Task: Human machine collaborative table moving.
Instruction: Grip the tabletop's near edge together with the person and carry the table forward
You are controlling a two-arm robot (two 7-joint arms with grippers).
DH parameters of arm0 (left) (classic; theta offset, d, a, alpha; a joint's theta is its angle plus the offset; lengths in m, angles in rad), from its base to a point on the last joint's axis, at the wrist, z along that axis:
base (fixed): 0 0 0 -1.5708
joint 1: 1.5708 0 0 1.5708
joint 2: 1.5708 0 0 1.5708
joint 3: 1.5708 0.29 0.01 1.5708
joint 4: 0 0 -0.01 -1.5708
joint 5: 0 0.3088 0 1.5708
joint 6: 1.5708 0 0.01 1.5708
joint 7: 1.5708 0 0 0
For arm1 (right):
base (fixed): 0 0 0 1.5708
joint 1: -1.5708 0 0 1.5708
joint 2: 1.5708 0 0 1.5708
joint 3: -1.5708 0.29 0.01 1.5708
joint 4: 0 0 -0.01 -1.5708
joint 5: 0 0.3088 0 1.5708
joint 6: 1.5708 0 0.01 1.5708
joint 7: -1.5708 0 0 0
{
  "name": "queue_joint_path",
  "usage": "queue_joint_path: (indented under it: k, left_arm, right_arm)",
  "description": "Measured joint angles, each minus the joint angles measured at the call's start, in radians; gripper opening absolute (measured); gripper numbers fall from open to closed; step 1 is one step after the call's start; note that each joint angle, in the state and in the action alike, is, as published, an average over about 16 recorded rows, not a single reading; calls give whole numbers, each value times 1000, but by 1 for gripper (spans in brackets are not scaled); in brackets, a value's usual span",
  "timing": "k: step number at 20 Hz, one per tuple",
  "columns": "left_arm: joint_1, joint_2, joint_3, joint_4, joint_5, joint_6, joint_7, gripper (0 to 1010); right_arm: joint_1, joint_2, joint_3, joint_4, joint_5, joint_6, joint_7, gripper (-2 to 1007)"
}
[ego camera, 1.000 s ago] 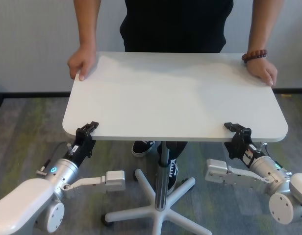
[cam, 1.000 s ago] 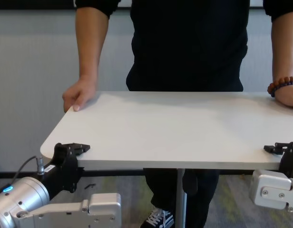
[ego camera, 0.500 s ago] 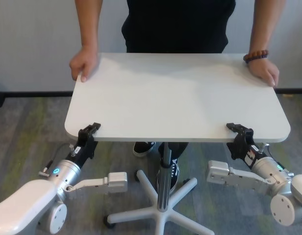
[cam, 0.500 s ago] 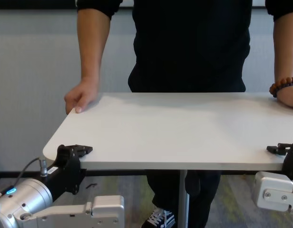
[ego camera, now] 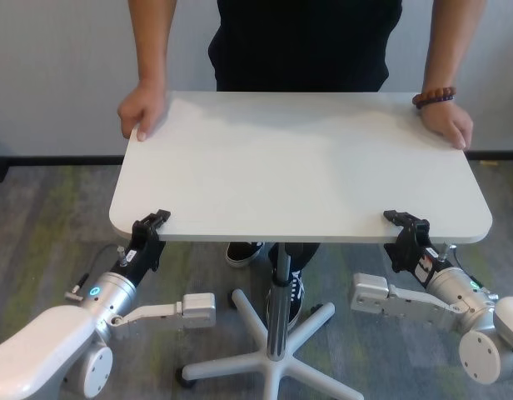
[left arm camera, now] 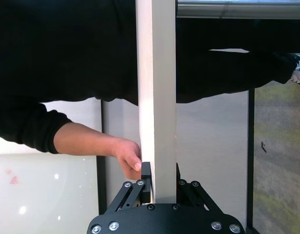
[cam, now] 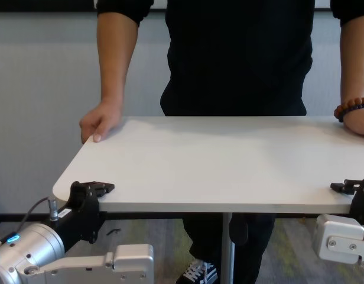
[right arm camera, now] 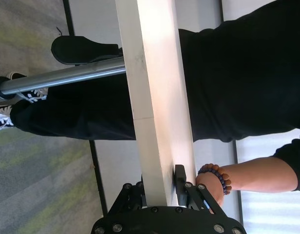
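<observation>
The white table (ego camera: pixel 298 158) stands on a grey post (ego camera: pixel 277 292) with a white star base. The human (ego camera: pixel 298 42) in a black shirt stands at the far side, one hand (ego camera: pixel 141 108) on each far corner, a beaded bracelet (ego camera: pixel 433 97) on the wrist at the right. My left gripper (ego camera: pixel 150 225) is shut on the table's near edge at the left corner; the left wrist view shows the fingers (left arm camera: pixel 146 176) clamping the thin edge (left arm camera: pixel 157 97). My right gripper (ego camera: pixel 405 225) is shut on the near edge at the right; its fingers (right arm camera: pixel 180 178) clamp the edge (right arm camera: pixel 157 97).
The floor is grey-green carpet (ego camera: pixel 40 225). A pale wall (ego camera: pixel 57 67) with a dark skirting runs behind the human. The human's sneakers (ego camera: pixel 240 250) stand under the table by the star base (ego camera: pixel 265 367).
The table, both grippers and the human's hands have stayed about where they were. Both grips have held.
</observation>
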Motion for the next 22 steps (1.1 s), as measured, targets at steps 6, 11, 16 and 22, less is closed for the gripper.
queue_joint_path:
  k: [6, 11, 16, 22]
  left_arm:
    - [0, 1, 0, 0, 0, 0, -1, 247]
    - [0, 1, 0, -1, 0, -1, -2, 316]
    - [0, 1, 0, -1, 1, -1, -3, 443]
    - [-1, 2, 0, -1, 1, -1, -3, 653]
  right_arm:
    - [1, 0, 0, 1, 1, -1, 2, 322]
    - [2, -1, 0, 1, 1, -1, 3, 421]
    - [2, -1, 0, 2, 2, -1, 4, 578]
    - [3, -1, 0, 2, 2, -1, 5, 788]
